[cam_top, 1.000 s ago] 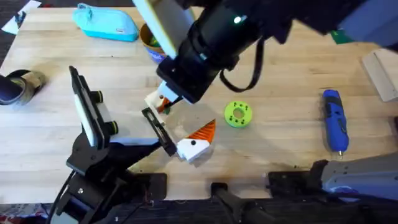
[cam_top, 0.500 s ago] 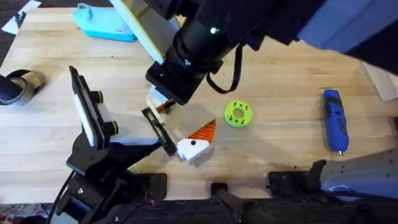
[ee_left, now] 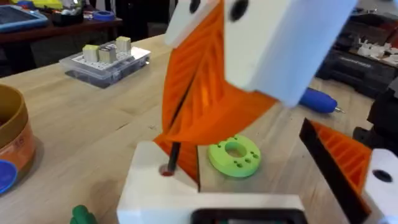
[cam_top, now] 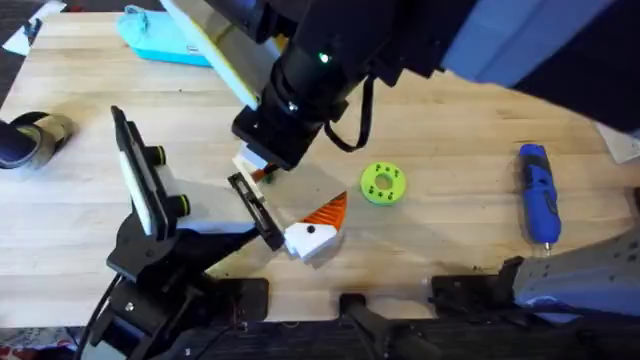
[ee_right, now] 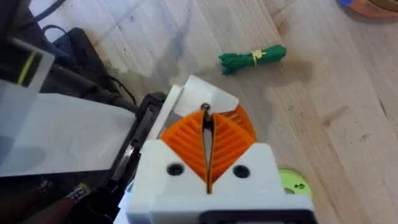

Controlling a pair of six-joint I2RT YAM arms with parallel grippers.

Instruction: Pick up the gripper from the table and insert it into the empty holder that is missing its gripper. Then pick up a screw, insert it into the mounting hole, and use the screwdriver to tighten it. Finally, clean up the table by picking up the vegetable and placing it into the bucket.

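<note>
1. Gripper (cam_top: pixel 313 236) lies near centre, orange wedge up, touching the holder (cam_top: pixel 258 212).
2. Screwdriver (cam_top: pixel 538 193) lies at right.
3. Right gripper (ee_right: pixel 207 163) over holder, pads pinching a screw (ee_right: pixel 205 111).
4. Bucket (ee_left: pixel 11 144) far centre.

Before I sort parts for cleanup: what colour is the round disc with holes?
Bright green disc, clearest in the overhead view.

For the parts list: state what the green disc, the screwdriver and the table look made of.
Green disc: apparently matte plastic, uniform bright colour with moulded holes. Screwdriver: apparently smooth blue plastic, slight sheen; tip material unclear. Table: pale wood, visible grain and plank seams.
</note>
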